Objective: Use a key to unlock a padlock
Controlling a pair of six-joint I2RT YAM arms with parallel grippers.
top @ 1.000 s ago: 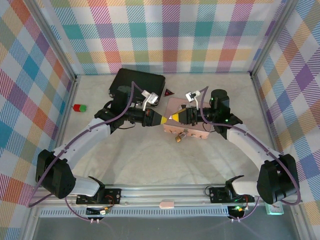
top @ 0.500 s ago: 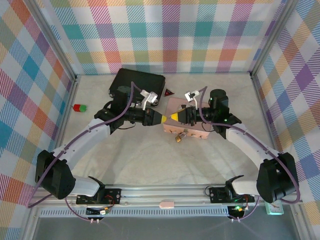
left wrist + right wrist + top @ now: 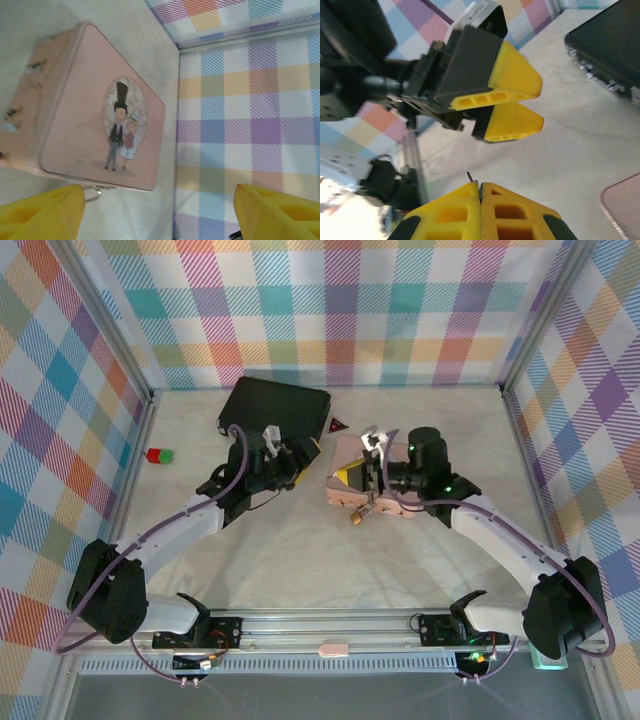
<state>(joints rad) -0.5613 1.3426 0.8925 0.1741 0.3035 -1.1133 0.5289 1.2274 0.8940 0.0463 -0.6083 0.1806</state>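
Top view: my left hand [image 3: 298,460] has pulled back from the right hand [image 3: 348,477] and now sits released near the black case [image 3: 275,407]. The padlock [image 3: 358,518] hangs at the pink box's [image 3: 400,508] near edge. Left wrist: fingers [image 3: 40,212] spread wide. Right wrist: the hand is clenched on the key [image 3: 469,176], its tip poking out.

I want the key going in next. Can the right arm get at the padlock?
Probably yes. The right gripper, shut on the key, hovers just beyond the padlock at the pink box's near edge; nothing lies between, and the left gripper stands aside.
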